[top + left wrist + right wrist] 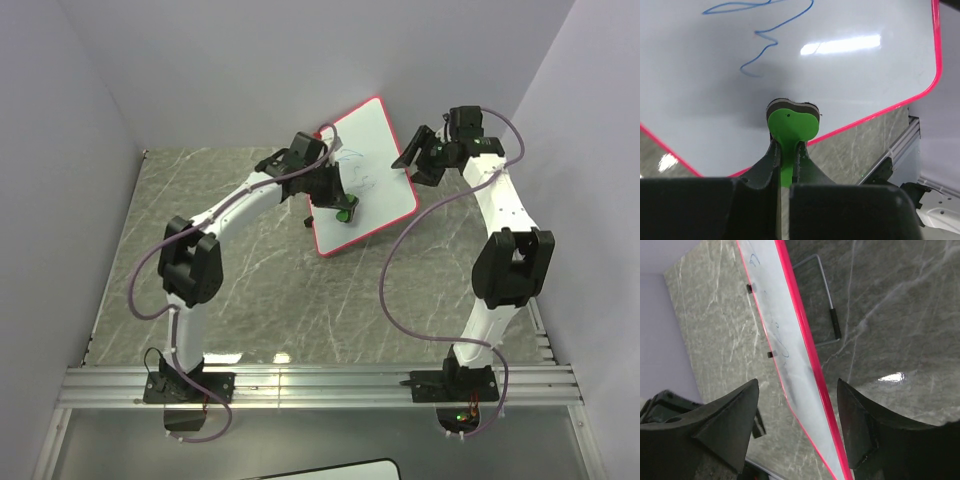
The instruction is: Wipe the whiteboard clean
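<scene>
**Positioning the Eraser for the Wiping Stroke**

1. Location of work item. The whiteboard (388,130) stands tilted at the far middle of the surface (250,300), propped from behind on a wire stand (836,322). Its near edge is down. Foreshortening prevents a firm call on its long axis.
2. Left gripper (343,208). It is clenched on the green eraser (791,125), which sits low on the board face near the pink rim.
3. Key relation. The blue scribble (759,34) lies up the board from the eraser, toward the far side. A stroke away from the near rim would therefore reach it. The left arm is the nearer one.
4. Right gripper (413,163). It is released, with its jaws straddling the board's right rim and no contact evident.
5. Markings. No brand or label is visible. The scribble forms no legible characters.
</scene>
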Motion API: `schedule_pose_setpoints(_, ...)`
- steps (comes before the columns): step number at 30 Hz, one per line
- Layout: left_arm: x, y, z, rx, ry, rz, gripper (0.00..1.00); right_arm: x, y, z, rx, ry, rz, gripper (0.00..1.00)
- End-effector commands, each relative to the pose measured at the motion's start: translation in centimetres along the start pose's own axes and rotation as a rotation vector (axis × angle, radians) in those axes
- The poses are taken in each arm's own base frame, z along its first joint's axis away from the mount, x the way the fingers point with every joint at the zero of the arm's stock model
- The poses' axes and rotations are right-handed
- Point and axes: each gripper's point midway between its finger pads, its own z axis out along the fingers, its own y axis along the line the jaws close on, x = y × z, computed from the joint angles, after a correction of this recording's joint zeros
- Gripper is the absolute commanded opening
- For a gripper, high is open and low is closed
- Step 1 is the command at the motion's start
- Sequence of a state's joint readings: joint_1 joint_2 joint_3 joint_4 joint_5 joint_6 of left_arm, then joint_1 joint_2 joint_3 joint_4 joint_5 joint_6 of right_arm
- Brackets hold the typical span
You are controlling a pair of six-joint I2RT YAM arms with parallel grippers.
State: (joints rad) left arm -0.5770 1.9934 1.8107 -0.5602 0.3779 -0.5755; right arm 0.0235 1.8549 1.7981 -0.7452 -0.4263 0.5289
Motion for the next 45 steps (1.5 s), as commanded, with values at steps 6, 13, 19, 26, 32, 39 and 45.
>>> schedule_pose_setpoints(6, -3.6, -4.9, 2.1, 0.172, -0.012, 0.018, 0.00, 1.2, 0.7, 0.9, -0.069, 0.031, -0.025, 0.47)
schedule_pose_setpoints(13, -4.4, -6.3, 2.9, 0.251, -0.023, 0.013, 0.00, 5.2, 0.9, 1.6, -0.079, 0.104, -0.049, 0.06)
schedule_pose_setpoints(19, -4.2, -6.4, 4.5, 0.256, -0.009, -0.002, 0.00, 7.8, 0.5, 1.8, -0.059, 0.142, -0.069, 0.00)
schedule_pose_setpoints(26, -3.0, 0.3, 6.7, 0.028, 0.024, -0.068, 0.00, 9.1, 0.1, 1.5, -0.033, 0.148, -0.085, 0.00)
schedule_pose_setpoints(32, 2.1, 9.5, 6.9, -0.204, 0.136, -0.089, 0.00, 8.8, 0.2, 1.2, -0.029, 0.138, -0.079, 0.00)
schedule_pose_setpoints(39, 6.6, 12.5, 7.0, -0.203, 0.213, -0.144, 0.00, 8.3, 0.8, 0.6, -0.038, 0.113, -0.079, 0.00)
schedule_pose_setpoints(45, 2.6, 6.0, 6.7, -0.036, 0.157, -0.071, 0.00, 8.5, 0.9, 0.5, -0.039, 0.111, -0.076, 0.00)
